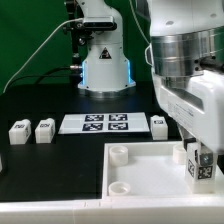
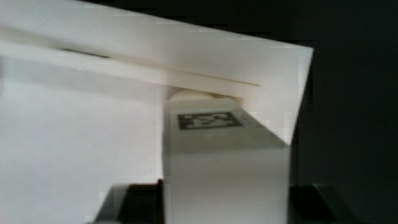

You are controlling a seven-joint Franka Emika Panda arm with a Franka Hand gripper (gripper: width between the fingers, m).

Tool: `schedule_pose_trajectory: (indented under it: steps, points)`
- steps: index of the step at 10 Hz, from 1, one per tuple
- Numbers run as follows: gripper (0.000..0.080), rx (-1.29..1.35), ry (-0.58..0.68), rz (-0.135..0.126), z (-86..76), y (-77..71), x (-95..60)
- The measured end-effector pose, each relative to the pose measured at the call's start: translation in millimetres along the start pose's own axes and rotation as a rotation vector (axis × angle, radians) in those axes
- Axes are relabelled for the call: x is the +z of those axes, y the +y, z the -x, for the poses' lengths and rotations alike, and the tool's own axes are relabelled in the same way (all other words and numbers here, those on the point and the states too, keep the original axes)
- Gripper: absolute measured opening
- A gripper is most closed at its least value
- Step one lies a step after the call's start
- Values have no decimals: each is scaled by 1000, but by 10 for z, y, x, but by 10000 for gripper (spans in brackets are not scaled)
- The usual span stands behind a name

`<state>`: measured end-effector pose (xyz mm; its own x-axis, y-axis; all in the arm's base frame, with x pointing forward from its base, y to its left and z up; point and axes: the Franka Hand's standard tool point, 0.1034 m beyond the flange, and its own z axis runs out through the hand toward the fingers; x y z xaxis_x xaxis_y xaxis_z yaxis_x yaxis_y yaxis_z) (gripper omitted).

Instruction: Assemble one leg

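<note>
My gripper (image 1: 197, 152) is shut on a leg (image 1: 202, 169), a white block with a black-and-white tag on its face. It holds the leg upright at the right end of the large white tray (image 1: 155, 172), low at the tray's surface. In the wrist view the leg (image 2: 222, 165) runs out from between the dark fingers (image 2: 139, 205), its tagged end down at the tray (image 2: 71, 120) near a corner wall. Whether it touches the tray I cannot tell. Two more legs (image 1: 20, 130) (image 1: 44, 129) stand on the table at the exterior view's left. A third (image 1: 158, 124) stands by the marker board.
The marker board (image 1: 107, 123) lies flat behind the tray. Round sockets (image 1: 120, 153) sit in the tray's left corners. The arm's white base (image 1: 105, 60) stands at the back against a green backdrop, with cables at its left.
</note>
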<state>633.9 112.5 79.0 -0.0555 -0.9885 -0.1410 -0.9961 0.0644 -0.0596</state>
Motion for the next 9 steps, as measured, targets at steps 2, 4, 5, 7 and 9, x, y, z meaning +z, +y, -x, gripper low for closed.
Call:
schedule_pose_trajectory:
  steps: [2,4,5,7,9]
  points:
    - [303,210,-19,-2,8,42,35]
    - [304,385,-18,-6,4,35,26]
    - [304,383,-13,-8,-2,34,21]
    - [350,347,-12,-5,4,49,36]
    - [539,341,-12,-5,6,52,42]
